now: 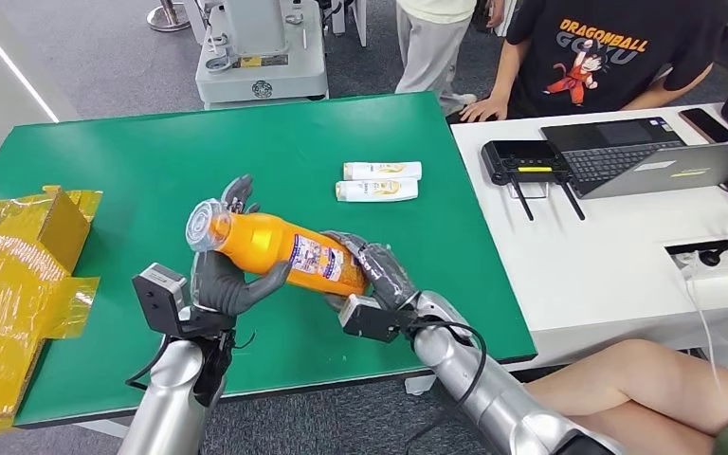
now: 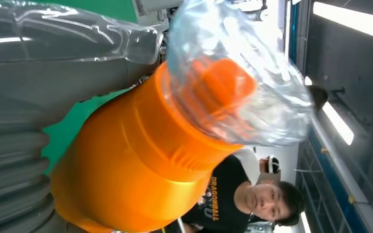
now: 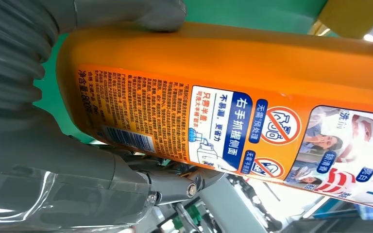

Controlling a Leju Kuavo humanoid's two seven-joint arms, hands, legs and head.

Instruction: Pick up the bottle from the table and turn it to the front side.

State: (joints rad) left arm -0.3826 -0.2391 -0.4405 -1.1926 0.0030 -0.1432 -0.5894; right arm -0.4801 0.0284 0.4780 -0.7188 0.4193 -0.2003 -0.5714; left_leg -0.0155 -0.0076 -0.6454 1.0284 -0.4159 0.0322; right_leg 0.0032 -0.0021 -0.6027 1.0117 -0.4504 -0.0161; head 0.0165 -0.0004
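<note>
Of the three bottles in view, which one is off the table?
The large orange bottle, held between left hand and right hand; the two small white bottles lie on the green table.

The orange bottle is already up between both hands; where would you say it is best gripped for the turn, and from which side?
Judging by its pose, the orange bottle lies almost level above the green table, clear-capped end toward the left. Its long, smooth body is the best place to grip, from the two ends: the left robot hand under the shoulder near the cap, the right robot hand around the base. That probably leaves the labelled middle free to rotate.
</note>
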